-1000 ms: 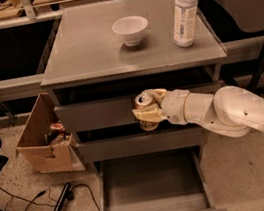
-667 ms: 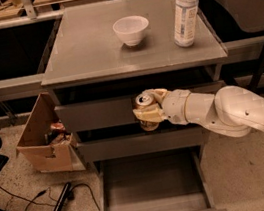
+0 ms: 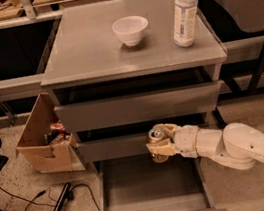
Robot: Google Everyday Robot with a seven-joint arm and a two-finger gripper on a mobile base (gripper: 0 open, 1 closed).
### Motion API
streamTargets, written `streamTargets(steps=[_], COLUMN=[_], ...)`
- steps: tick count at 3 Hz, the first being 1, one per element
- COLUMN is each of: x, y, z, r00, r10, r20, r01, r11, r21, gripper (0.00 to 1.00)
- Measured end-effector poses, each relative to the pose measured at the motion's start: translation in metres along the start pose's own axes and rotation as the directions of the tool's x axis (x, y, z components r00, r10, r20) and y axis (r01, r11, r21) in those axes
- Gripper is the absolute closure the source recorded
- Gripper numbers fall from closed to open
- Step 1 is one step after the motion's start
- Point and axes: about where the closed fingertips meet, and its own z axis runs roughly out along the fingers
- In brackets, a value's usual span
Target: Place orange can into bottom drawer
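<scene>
Grey cabinet top (image 3: 87, 54) holds a bowl (image 3: 131, 30) and bottle (image 3: 184, 14), a box (image 3: 40, 144) beside. My gripper (image 3: 159, 145) pinches the orange can (image 3: 156, 135) over the open bottom drawer (image 3: 151, 188).

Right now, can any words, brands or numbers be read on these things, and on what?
No text can be read anywhere.
Clear bottle: label print too blurred to read.
Orange can, gripped by the claw over the back of the open bottom drawer: pale markings, unreadable.
Cardboard box: no lettering visible.
</scene>
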Motion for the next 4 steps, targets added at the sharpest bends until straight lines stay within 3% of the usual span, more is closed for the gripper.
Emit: streamTargets(steps=[1, 2, 3, 4], x=[0.073, 0.139, 0.139, 0.163], y=[0.004, 0.008, 0.008, 0.008], z=[0.01, 0.028, 0.028, 0.042], r00=[1.0, 0.994, 0.994, 0.991], r10=[0.024, 0.098, 0.098, 0.126], r20=[0.009, 0.047, 0.047, 0.051], r01=[-0.023, -0.097, -0.097, -0.124], r11=[0.9992, 0.995, 0.995, 0.9908], r21=[-0.032, -0.024, -0.024, -0.056], gripper=[1.0, 1.0, 1.0, 1.0])
